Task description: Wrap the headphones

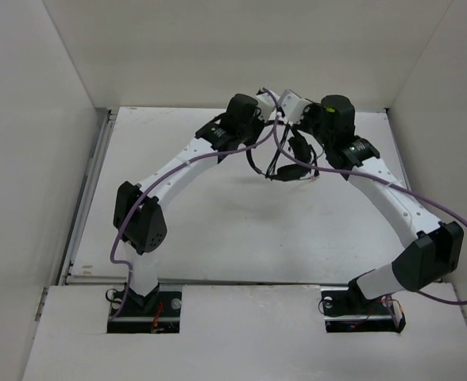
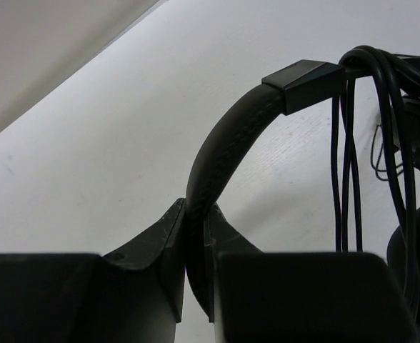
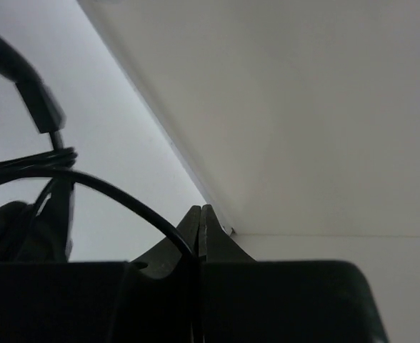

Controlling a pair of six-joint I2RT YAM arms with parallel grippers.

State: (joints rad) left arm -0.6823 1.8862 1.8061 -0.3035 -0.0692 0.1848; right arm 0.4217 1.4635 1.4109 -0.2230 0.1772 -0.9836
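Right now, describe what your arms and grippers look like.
Both arms share a look: the left arm and right arm have white tubular links, bulky black joint housings and a thin purple cable looping alongside. The left gripper and right gripper have matte black, wedge-shaped fingers.

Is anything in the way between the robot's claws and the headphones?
Nothing visible is in the way. The left claw is shut on the padded black headband of the headphones, and the right claw pinches their thin black cable. Both claws touch the headset directly.
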